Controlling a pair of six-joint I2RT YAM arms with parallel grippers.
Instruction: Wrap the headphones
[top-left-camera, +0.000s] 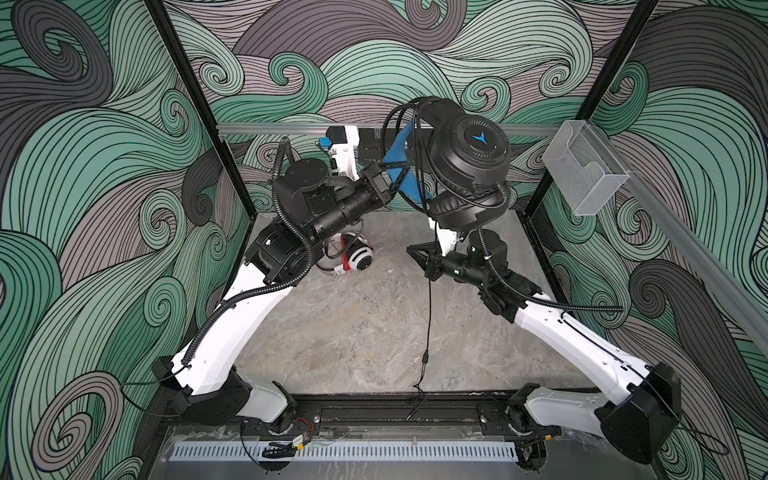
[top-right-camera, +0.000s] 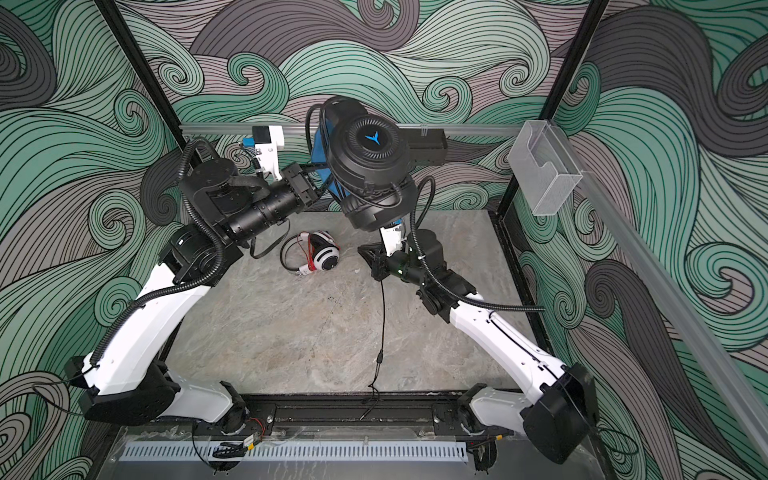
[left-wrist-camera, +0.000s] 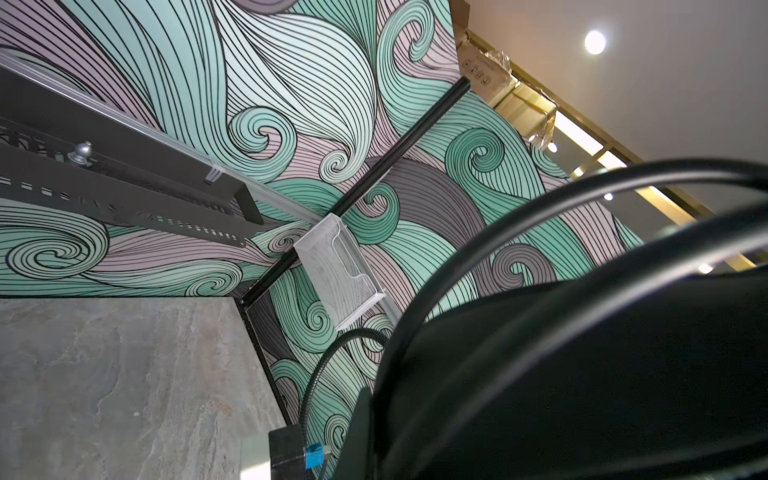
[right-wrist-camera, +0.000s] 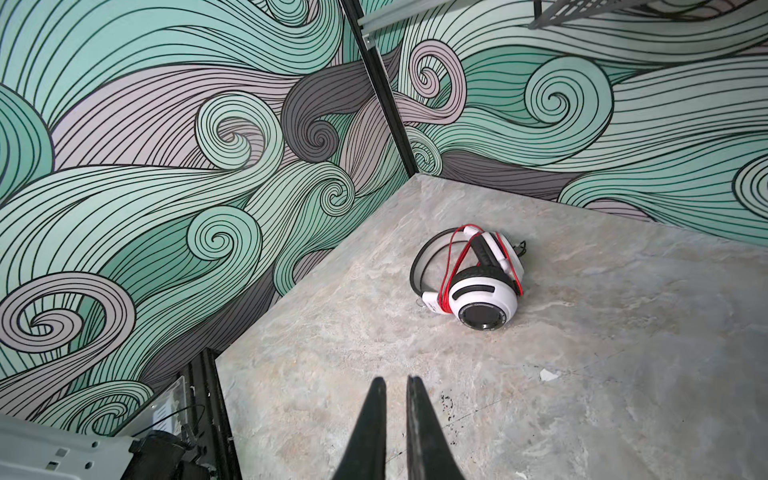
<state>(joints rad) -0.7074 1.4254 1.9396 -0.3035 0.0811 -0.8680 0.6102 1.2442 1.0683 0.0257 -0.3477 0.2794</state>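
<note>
Left gripper (top-left-camera: 398, 176) raised, clamping black headphones (top-left-camera: 469, 145) aloft.

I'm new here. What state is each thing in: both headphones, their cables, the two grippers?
black headphones: lifted off the table, held by the blue band.
black cable: some loops round the black headphones, the rest hangs loose.
white headphones: lying on the table.
red cable: wound round the white headphones.
left gripper: shut on the black headphones.
right gripper: nearly closed; grip on the black cable unclear.
</note>
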